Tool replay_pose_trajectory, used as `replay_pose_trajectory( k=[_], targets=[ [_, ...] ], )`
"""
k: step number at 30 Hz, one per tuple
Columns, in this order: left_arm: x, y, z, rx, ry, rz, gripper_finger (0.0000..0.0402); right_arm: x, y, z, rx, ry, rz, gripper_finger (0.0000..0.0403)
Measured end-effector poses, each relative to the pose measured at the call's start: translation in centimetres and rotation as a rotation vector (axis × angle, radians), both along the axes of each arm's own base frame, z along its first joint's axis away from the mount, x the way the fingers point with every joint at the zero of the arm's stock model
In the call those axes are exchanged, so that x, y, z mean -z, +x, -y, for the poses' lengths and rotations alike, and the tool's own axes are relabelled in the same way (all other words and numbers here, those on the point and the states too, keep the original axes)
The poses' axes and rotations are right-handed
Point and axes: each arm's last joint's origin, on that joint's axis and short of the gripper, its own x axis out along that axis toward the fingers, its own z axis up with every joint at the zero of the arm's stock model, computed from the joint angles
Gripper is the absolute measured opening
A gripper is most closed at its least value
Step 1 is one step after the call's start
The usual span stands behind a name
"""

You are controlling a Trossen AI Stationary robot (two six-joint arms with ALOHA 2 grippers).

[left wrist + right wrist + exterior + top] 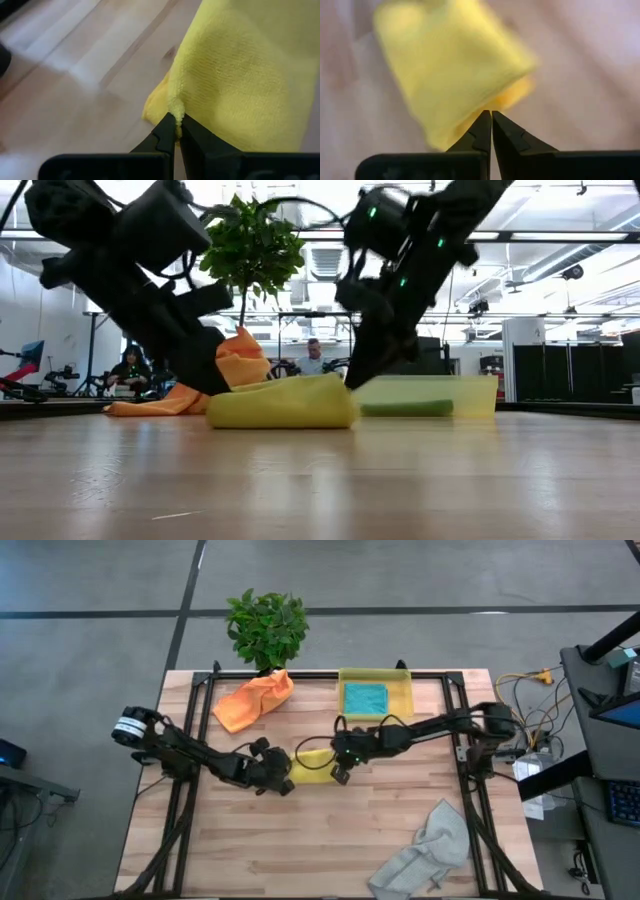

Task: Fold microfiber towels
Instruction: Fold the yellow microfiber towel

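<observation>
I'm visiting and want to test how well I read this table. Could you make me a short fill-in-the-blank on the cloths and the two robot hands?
1. Only the left gripper, not the right gripper, pinches the ____ towel in the middle of the table.
2. The teal towel lies folded inside the yellow ____.
3. The orange towel lies crumpled just in front of the potted ____.
4. The towel nearest the table's right front corner is ____.

Missing words: yellow; bin; plant; grey
</observation>
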Motion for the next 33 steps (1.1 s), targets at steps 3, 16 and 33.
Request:
replay_pose_trajectory(
  k=[3,16,33],
  targets=[
    [-0.3,0.4,0.1,0.048,0.037,0.008,0.0000,-2.1,-0.5,-0.1,0.012,-0.075,0.058,0.0009],
    [-1.3,1.5,-1.2,0.020,0.060,0.027,0.0000,-0.1,1.0,0.4,-0.041,-0.016,0.103,0.0009],
    [-1.0,1.6,-2.9,-0.014,0.026,0.007,0.0000,-0.4,1.7,-0.5,-0.033,-0.006,0.174,0.0009]
  ],
)
